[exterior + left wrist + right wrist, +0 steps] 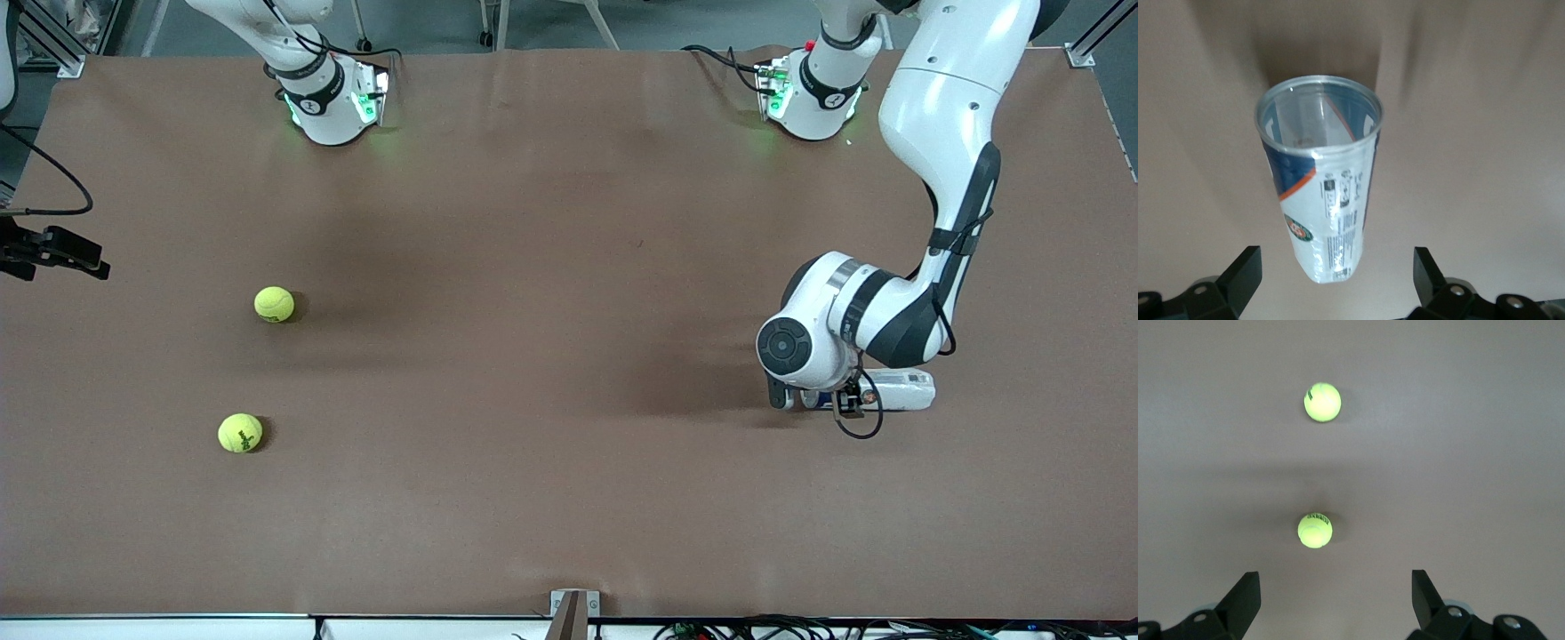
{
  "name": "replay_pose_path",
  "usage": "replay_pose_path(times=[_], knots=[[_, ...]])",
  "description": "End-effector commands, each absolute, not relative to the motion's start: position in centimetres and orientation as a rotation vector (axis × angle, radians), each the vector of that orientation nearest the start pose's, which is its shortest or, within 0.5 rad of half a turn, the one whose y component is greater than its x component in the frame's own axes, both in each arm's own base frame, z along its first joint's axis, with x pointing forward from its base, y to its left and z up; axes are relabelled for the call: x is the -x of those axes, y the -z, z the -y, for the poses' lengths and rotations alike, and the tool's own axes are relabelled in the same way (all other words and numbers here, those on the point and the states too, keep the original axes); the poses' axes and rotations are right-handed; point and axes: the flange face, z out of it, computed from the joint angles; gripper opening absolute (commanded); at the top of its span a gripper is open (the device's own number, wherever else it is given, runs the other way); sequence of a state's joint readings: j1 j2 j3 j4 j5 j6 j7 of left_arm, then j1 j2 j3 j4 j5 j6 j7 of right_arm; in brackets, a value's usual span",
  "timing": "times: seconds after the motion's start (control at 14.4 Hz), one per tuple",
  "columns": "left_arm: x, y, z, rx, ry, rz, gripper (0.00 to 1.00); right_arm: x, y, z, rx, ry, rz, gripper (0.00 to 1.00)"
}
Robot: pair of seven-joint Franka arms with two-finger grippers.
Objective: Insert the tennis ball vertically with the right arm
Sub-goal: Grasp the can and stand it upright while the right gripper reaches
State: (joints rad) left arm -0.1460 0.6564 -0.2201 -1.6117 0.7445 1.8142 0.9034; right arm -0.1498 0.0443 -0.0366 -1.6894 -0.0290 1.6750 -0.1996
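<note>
Clear tube (1321, 183) lies flat, long axis along the table's length.

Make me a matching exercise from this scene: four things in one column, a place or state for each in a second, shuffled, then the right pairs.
Things:
1. tennis ball with dark print
2. other tennis ball
3. clear ball tube
4. left gripper

Places or states:
A. lying on its side, mouth open
B. open, fingers still above the tube
C. nearest the front camera
D. farther from the front camera, at the right arm's end

Pairs: 1-C, 2-D, 3-A, 4-B
</note>
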Motion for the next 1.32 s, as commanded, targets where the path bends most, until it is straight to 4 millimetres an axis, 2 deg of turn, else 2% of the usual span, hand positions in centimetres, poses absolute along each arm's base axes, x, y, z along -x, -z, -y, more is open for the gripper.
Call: replay_pose_path(times=[0.0,0.21,0.49,0.62,0.83,1.04,1.25], knots=[[-63.5,-22.6,16.5,1.827,-0.719,-1.896,1.00,-55.8,-54.5,10.5,3.142,-0.206,0.060,1.00],[-63.5,-22.2,16.3,1.811,-0.728,-1.892,1.00,-56.8,-50.6,9.0,3.106,-0.359,0.109,1.00],[-63.5,-21.8,16.1,1.837,-0.721,-1.838,1.00,-58.6,-46.8,8.7,3.090,-0.403,0.178,1.00],[-63.9,-21.9,15.6,1.808,-0.717,-1.814,1.00,-59.2,-44.5,7.9,3.086,-0.447,0.202,1.00],[-63.8,-20.8,15.2,1.808,-0.736,-1.818,1.00,-58.6,-41.4,7.6,3.065,-0.496,0.198,1.00],[-63.9,-19.6,15.2,1.808,-0.716,-1.839,1.00,-57.8,-37.6,7.9,3.070,-0.468,0.190,1.00],[-64.0,-18.9,14.9,1.815,-0.714,-1.845,1.00,-56.9,-34.9,7.7,3.071,-0.461,0.195,1.00]])
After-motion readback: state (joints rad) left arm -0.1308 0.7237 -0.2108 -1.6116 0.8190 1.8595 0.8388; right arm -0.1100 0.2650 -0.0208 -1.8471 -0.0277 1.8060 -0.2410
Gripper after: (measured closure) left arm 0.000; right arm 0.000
